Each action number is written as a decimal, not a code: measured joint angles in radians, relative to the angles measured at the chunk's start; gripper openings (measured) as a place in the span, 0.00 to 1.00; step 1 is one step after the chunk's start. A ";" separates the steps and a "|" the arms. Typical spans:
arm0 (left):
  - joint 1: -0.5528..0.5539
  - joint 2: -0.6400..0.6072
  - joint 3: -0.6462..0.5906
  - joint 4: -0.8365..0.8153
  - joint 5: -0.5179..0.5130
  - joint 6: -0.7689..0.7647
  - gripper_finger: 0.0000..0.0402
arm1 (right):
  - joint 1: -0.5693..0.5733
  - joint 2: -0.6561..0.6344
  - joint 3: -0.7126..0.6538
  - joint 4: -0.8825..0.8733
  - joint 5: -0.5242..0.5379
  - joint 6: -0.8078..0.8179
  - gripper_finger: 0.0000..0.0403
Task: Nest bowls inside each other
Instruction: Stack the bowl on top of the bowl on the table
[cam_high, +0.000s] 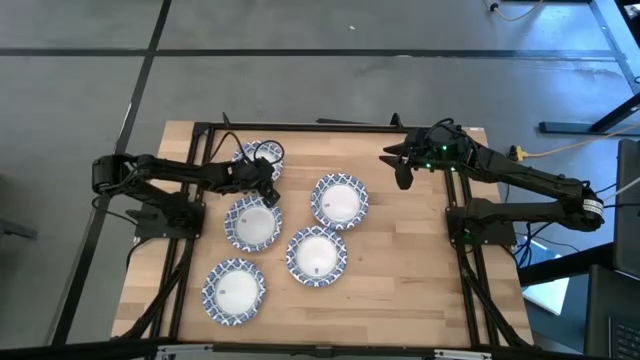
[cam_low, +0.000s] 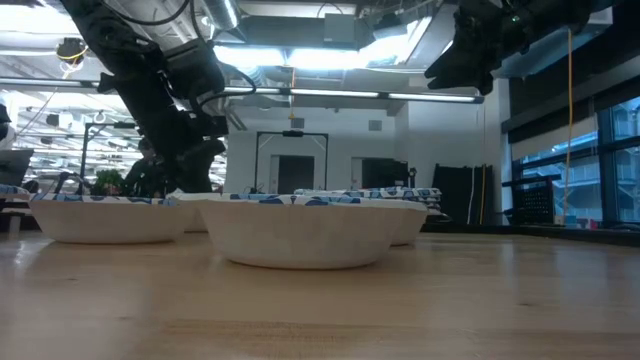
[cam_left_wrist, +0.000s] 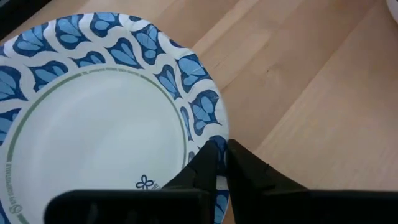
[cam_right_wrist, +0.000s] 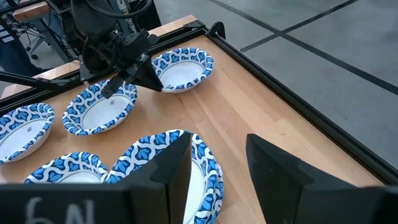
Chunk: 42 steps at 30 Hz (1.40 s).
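While its two dark fingers pinch the blue patterned rim of a bowl (cam_left_wrist: 106, 124), the left gripper (cam_high: 268, 190) sits low over the wooden table (cam_high: 410, 260), closed tight on that rim with no gap showing in the left wrist view. The gripped bowl (cam_high: 252, 222) lies left of centre; inside its white centre runs a thin green ring and a small blue flower mark (cam_left_wrist: 145, 182), with tiny print along the ring too small to read. Just in front of the gripper sits another bowl (cam_high: 260, 156). Three more lie apart on the boards: one at centre (cam_high: 340, 201), one nearer the front (cam_high: 317, 256) and one at front left (cam_high: 234, 290). The right gripper (cam_high: 401, 168) hangs above the table's far right side, its fingers parted and holding nothing, well apart from the bowls.
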 joint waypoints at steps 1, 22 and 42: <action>0.000 0.000 0.000 0.000 0.000 0.001 0.04 | 0.000 0.000 0.000 0.000 0.000 0.000 0.38; 0.000 -0.002 0.000 0.063 0.147 0.007 0.02 | 0.000 0.000 0.000 -0.046 0.000 -0.026 0.38; 0.035 -0.111 0.001 0.175 0.182 0.031 0.00 | 0.000 0.000 0.000 -0.051 0.052 -0.052 0.38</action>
